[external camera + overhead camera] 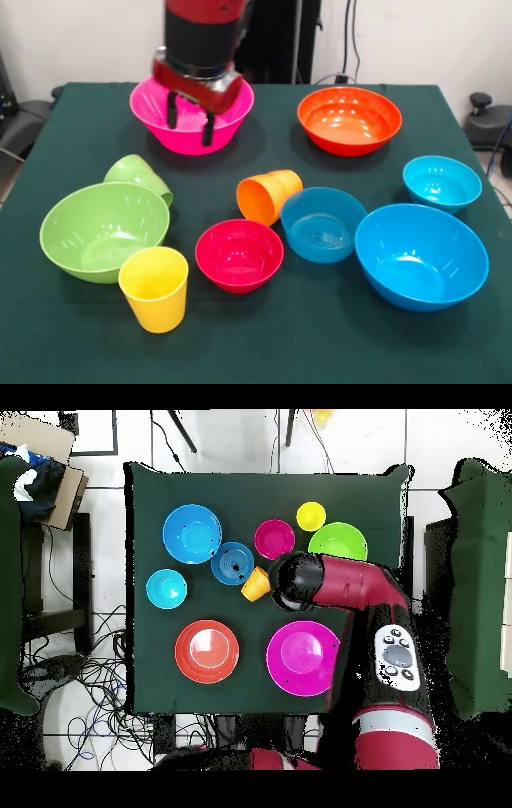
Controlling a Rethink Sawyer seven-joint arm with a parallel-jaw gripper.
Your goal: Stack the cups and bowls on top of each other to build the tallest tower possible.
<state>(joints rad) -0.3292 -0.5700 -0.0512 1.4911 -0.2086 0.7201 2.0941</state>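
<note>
On a table covered with a dark green cloth (336, 336), nothing is stacked: every piece is seen standing or lying apart on the cloth. The red and black gripper (190, 118) is seen hanging over the cloth in front of the large glossy pink plastic bowl (184, 132) at the far left of the front view, its two dark fingers (171, 112) parted with a clear gap between them and nothing held; the tips are clear of the bowl. To the right of it, well apart, the large glossy orange plastic bowl (350, 120) is seen standing upright. In the near row, the large light green plastic bowl (102, 230) is placed at the left, with the small green plastic tumbler (138, 176) lying on its side just behind it, at the bowl's rim. The small yellow plastic tumbler (154, 288) is seen upright just in front of the green bowl, touching or nearly touching it. The small red plastic bowl (238, 254) is found near the middle, and behind it the small orange plastic tumbler (268, 196) lies tipped on its side, its mouth turned toward the left. Just beside that tumbler is the medium blue plastic bowl (323, 224), which touches the large blue plastic bowl (422, 256) at the right. The small cyan plastic bowl (442, 182) is set behind the large blue one, near it.
</note>
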